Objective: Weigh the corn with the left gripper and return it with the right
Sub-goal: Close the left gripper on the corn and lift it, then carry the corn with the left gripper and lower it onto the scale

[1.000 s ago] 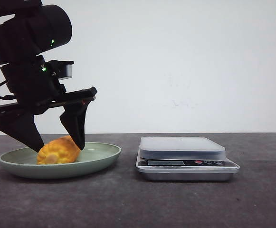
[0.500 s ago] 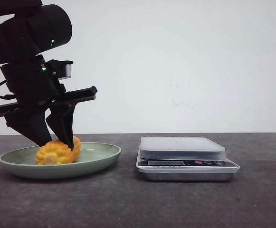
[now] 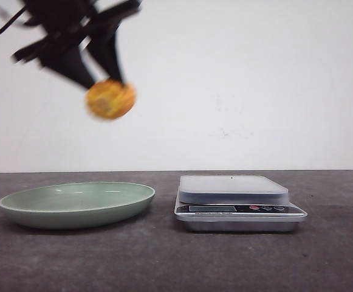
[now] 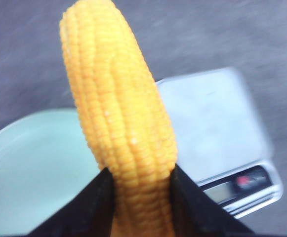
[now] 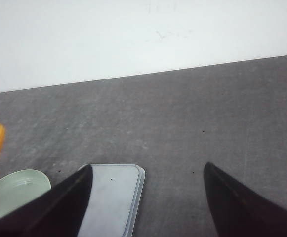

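The left gripper (image 3: 106,76), clamped on the stubby yellow-orange corn cob (image 3: 110,98), carries it high above the pale green plate (image 3: 76,205). The silver kitchen scale (image 3: 234,190) sits below, toward the robot's right; a slow, level descent onto its platform seems wisest. The right gripper (image 5: 148,197) hangs spread apart and empty.

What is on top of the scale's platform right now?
Nothing. The scale platform is bare in the front view; the corn hangs high above the green plate, clamped in the left gripper.
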`<state>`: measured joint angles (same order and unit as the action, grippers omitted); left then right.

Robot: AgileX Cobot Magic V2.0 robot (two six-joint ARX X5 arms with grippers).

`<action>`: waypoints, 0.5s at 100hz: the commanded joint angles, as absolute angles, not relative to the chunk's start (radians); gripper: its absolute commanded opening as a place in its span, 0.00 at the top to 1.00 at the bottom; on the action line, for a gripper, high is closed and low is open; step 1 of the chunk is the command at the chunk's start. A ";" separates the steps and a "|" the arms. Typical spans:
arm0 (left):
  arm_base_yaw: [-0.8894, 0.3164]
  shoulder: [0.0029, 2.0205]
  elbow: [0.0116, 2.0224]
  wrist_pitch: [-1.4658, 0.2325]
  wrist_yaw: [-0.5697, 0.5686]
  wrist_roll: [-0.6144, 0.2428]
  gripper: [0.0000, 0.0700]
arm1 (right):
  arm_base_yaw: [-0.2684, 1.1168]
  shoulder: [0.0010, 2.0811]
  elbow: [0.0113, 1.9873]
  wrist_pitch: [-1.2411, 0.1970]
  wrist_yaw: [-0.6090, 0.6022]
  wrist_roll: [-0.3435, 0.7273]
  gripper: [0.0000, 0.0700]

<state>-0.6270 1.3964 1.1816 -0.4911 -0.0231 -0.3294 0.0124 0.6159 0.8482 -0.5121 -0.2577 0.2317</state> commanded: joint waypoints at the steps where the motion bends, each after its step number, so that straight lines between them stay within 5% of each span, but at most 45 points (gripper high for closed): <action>1: -0.660 1.454 1.245 -0.493 -0.019 -0.338 0.99 | 0.014 0.619 0.865 -0.502 -0.254 0.220 0.36; 50: -0.788 1.919 1.627 -0.550 -0.019 -0.413 0.99 | 0.014 0.619 0.865 -0.504 -0.255 0.220 0.36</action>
<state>-0.7769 1.8816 1.5967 -0.5507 -0.0204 -0.3931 0.0124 0.6155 0.8482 -0.5121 -0.2577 0.2317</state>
